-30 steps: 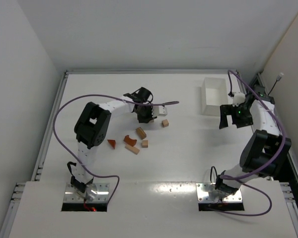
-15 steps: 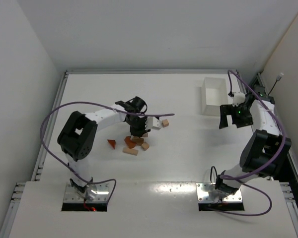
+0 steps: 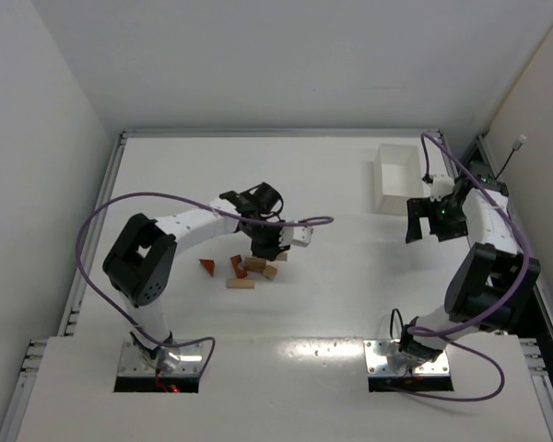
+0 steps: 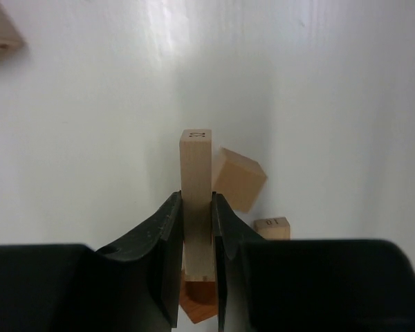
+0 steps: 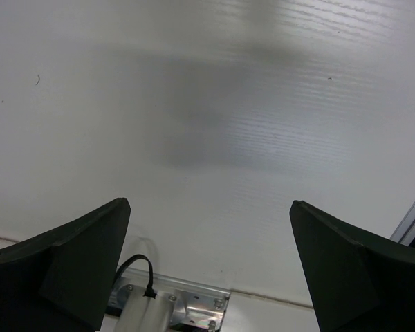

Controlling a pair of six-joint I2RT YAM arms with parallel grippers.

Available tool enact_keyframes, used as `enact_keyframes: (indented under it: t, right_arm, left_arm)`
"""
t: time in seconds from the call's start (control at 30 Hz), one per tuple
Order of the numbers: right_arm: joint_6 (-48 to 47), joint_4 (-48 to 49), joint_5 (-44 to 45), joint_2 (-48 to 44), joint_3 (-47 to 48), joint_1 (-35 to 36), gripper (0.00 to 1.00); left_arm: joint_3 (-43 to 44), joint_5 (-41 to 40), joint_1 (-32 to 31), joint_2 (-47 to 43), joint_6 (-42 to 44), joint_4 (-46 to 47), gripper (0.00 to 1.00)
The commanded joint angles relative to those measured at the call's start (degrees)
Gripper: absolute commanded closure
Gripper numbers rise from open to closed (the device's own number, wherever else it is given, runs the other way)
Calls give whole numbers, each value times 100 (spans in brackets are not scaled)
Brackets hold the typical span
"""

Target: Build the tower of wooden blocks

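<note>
**Top external view:** the left arm (image 3: 195, 217) has swung from 12 o'clock of the block cluster (image 3: 249, 269) to directly above its 3 o'clock edge, left of tabletop (image 3: 350, 295) centre. The loose bar (image 3: 241, 284) at 6 o'clock lies more level than before. The right arm (image 3: 484, 216) is unmoved beside the white tray (image 3: 396, 175).

**Left wrist view:** left jaws clamped on a pale bar (image 4: 196, 180). A reddish piece (image 4: 197, 304) shows at its near end, and a tan cube (image 4: 238, 178) at 3 o'clock.

**Right wrist view:** right jaws wide apart above the tabletop.
</note>
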Motion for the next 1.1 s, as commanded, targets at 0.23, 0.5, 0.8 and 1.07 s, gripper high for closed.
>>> enact_keyframes:
  t: [0.23, 0.5, 0.8, 1.07]
  right_arm:
    - [222, 126, -388, -354, -33, 40, 0]
    - [1022, 319, -898, -170, 101, 40, 0]
    - [1031, 100, -1013, -55, 205, 40, 0]
    - [926, -5, -1065, -55, 311, -12, 0]
  left_arm:
    - [2355, 405, 897, 794, -4013, 769, 100]
    - [2076, 1310, 1294, 1243, -6426, 1768, 100]
    - [1513, 1593, 1646, 1630, -8912, 3650, 100]
    - [792, 679, 1813, 1683, -10110, 4610, 100]
